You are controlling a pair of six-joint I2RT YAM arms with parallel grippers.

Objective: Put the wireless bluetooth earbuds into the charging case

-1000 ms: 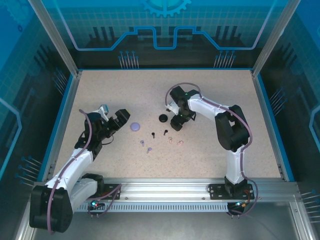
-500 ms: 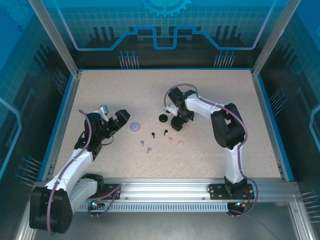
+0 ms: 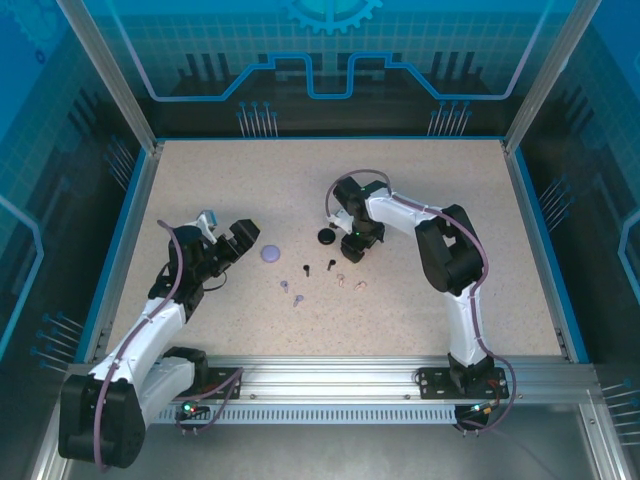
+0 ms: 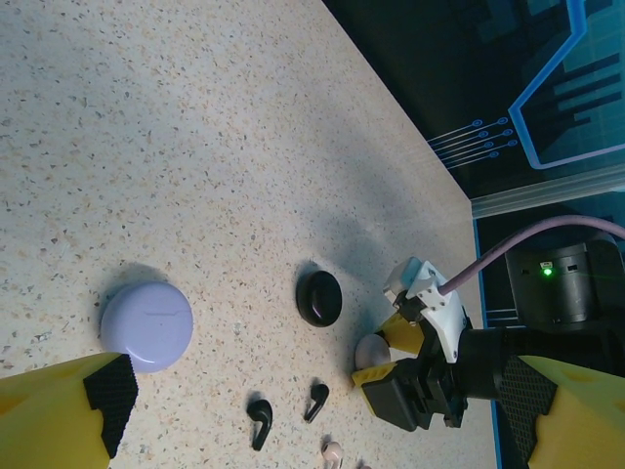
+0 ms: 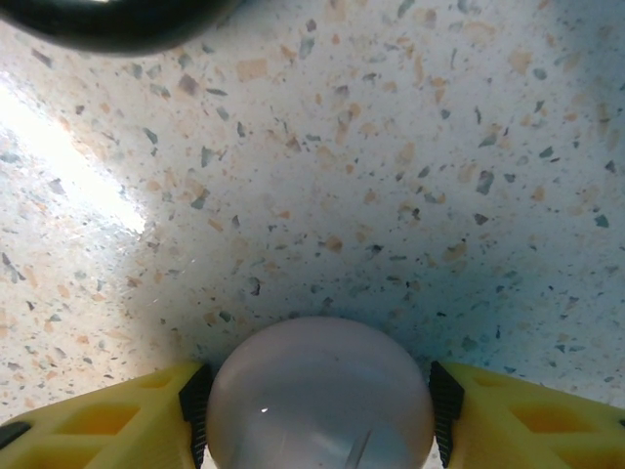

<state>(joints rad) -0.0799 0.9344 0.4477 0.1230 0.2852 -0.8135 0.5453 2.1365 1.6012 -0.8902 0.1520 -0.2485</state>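
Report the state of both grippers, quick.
Left gripper: open, holding nothing.
Right gripper: closed on the pale pink charging case.

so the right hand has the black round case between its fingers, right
No: the right hand has the pale pink round case between its fingers, as the right wrist view shows. The black case lies apart from it.

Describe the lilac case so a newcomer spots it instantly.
On the speckled table, look ahead of the left gripper, left of the scattered earbuds. The lilac case lies flat there. It is the only lilac disc: the black case sits further right, and the pale pink case is in the right gripper.
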